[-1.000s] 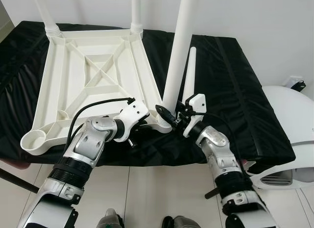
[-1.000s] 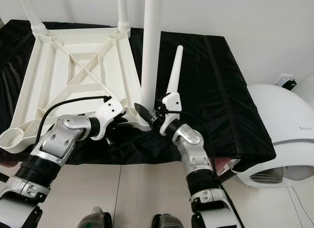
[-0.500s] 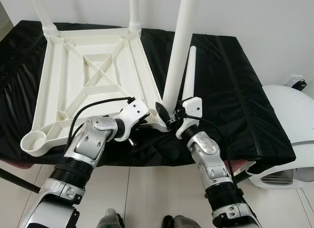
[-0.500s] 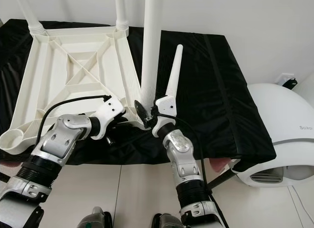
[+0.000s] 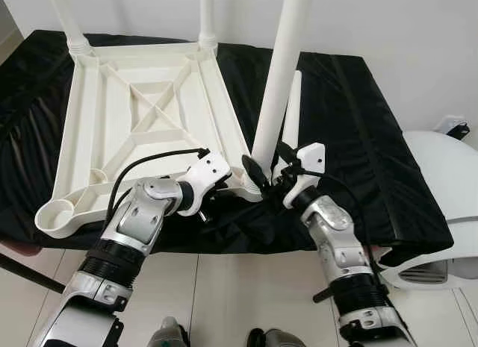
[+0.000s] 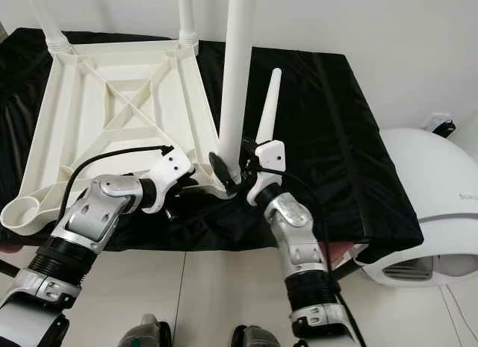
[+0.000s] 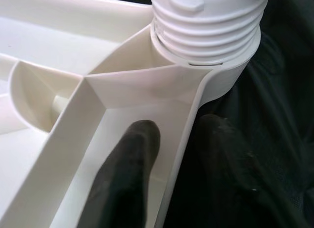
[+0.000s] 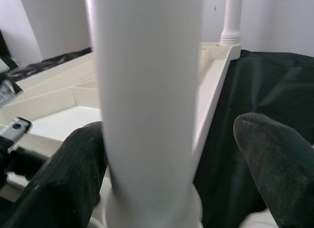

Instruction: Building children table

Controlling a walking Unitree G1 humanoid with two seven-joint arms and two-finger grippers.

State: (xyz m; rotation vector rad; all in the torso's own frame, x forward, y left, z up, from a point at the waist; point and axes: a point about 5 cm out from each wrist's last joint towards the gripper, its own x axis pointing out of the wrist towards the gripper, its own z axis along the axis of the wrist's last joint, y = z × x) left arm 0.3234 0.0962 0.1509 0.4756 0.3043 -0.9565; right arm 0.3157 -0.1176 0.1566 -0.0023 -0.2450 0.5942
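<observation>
Two tools work at one corner of the upturned white plastic table top on the black-covered counter. Left tool pinches the top's rim, one finger either side. Right tool, fingers spread, straddles the upright white leg in the corner socket; a loose leg lies beside.

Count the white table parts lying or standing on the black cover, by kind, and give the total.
Table top, upside down: 1
Legs standing in corner sockets: 3
Loose leg lying on the black cover: 1
Total: 5
</observation>
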